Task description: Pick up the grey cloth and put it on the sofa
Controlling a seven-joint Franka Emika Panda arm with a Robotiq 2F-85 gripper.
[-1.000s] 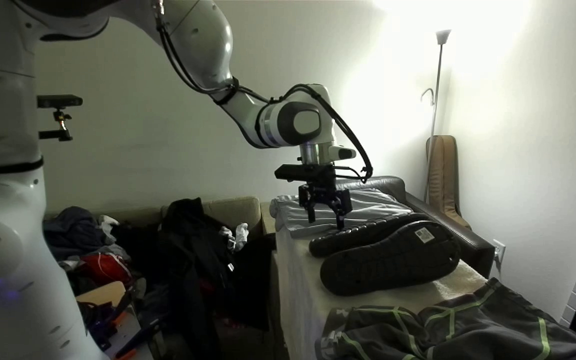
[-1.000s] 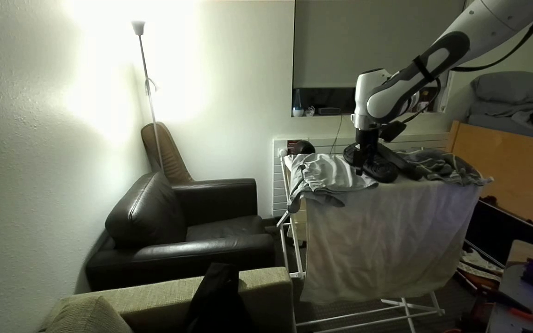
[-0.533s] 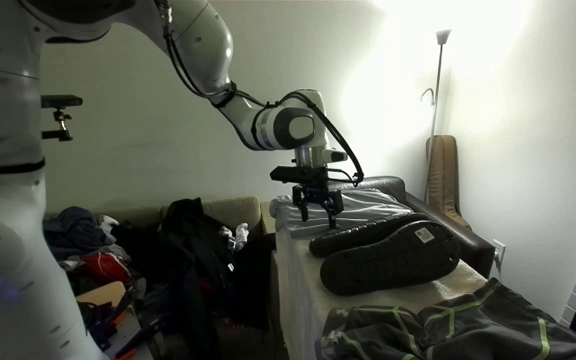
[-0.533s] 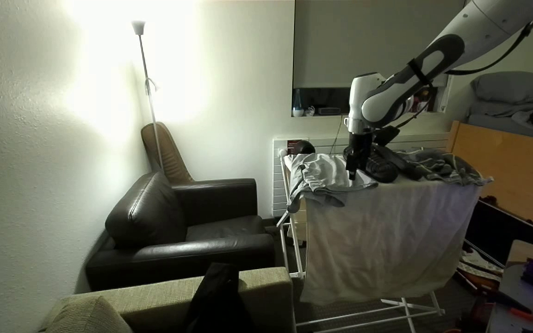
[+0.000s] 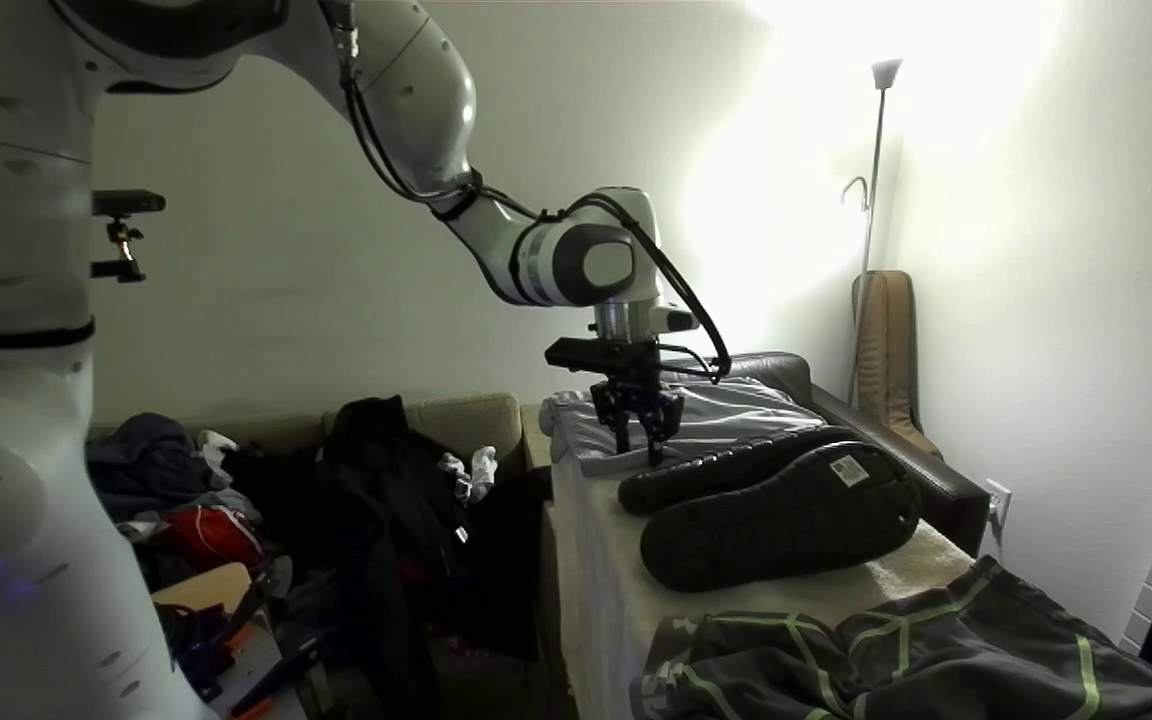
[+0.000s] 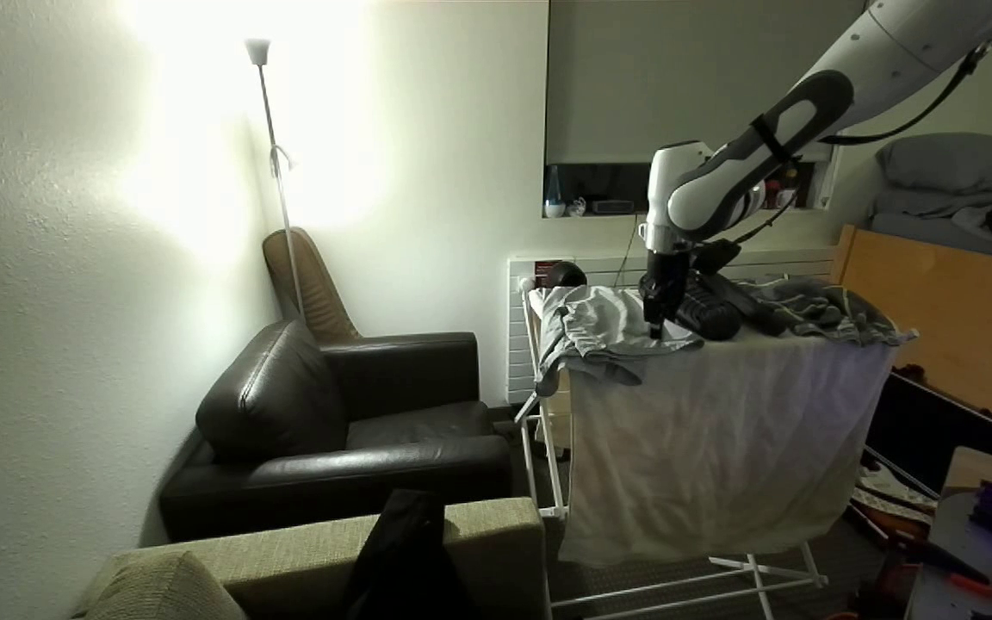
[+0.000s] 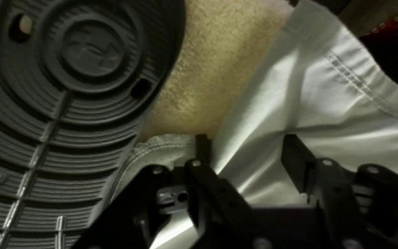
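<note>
Your gripper (image 5: 639, 455) sits a touch lower than half a second ago and the jaws are narrower, but still apart, with the grey cloth (image 7: 327, 114) showing between them. Cloth's lying on the towel-covered drying rack, just beside a black sandal (image 7: 64, 138). So I'd guess you're starting the grab, not holding it yet. Make sure it's cloth, not sandal, before heading for the sofa (image 6: 417, 425).

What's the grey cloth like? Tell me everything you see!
The grey cloth looks soft and slightly shiny, with stitching along an edge. It lies wrinkled on a fuzzy beige towel and droops over the edge, beside a black shoe sole. Folds show between the jaws of the open gripper; I can't tell if those touch it.
</note>
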